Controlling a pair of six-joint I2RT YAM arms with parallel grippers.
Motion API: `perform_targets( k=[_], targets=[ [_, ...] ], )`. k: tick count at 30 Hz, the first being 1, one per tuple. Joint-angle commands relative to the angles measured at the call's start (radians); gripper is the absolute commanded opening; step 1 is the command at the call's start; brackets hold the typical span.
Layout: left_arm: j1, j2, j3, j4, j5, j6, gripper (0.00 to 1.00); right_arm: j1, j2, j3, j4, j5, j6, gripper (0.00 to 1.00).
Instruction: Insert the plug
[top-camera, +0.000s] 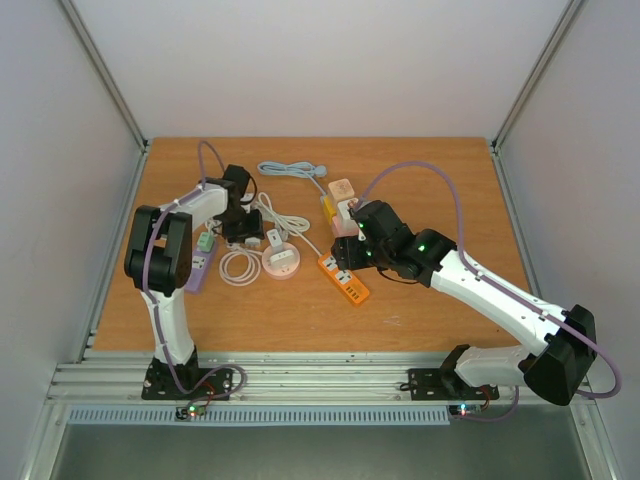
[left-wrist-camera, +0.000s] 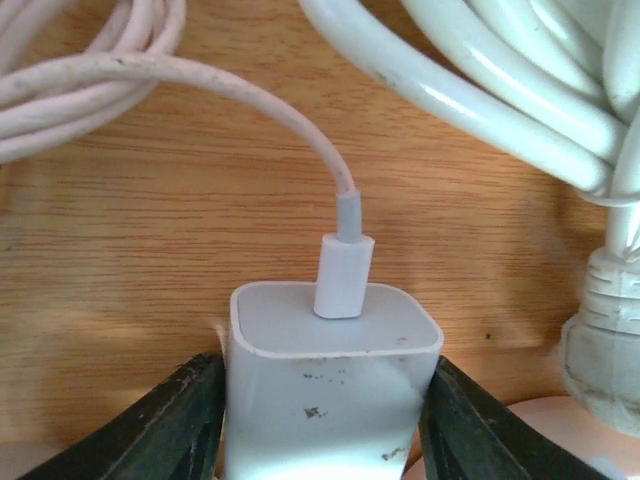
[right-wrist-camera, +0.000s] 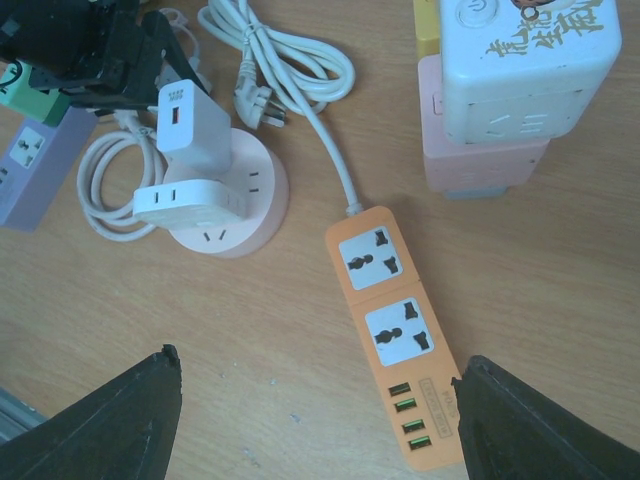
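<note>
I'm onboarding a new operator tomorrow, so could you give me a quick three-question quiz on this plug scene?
1. True or false: the left gripper is shut on the white charger.
2. How many USB ports does the orange power strip show in the right wrist view? A) two B) four C) six
3. Fill in the blank: the right gripper is ___, holding nothing.

Key: 1 true; 2 B; 3 open.
</note>
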Motion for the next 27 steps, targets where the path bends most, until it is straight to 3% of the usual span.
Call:
perform_targets(
  k=[1, 4, 9, 23, 27],
  targets=[
    [-0.008, 0.009, -0.005, -0.043, -0.048, 0.025, 0.50, -0.003, -0.009, 0.001, -0.005, 0.011, 0.016, 0.76],
    [-0.010, -0.030, -0.013, -0.034, -0.069, 0.025, 0.41, -0.003, -0.013, 0.001, -0.002, 0.011, 0.018, 0.76],
    [-0.011, -0.140, -0.014, 0.011, -0.060, 0.020, 0.35, -0.004, -0.031, 0.000, 0.003, 0.025, 0.015, 0.76],
    [-0.084, -0.548, -0.083, 0.212, 0.109, 0.060, 0.33, -0.003, -0.151, 0.006, 0.005, 0.065, -0.001, 0.76],
    [-0.141, -0.674, -0.187, 0.351, 0.179, 0.093, 0.33, -0.004, -0.179, 0.036, -0.007, -0.055, -0.027, 0.77]
  ],
)
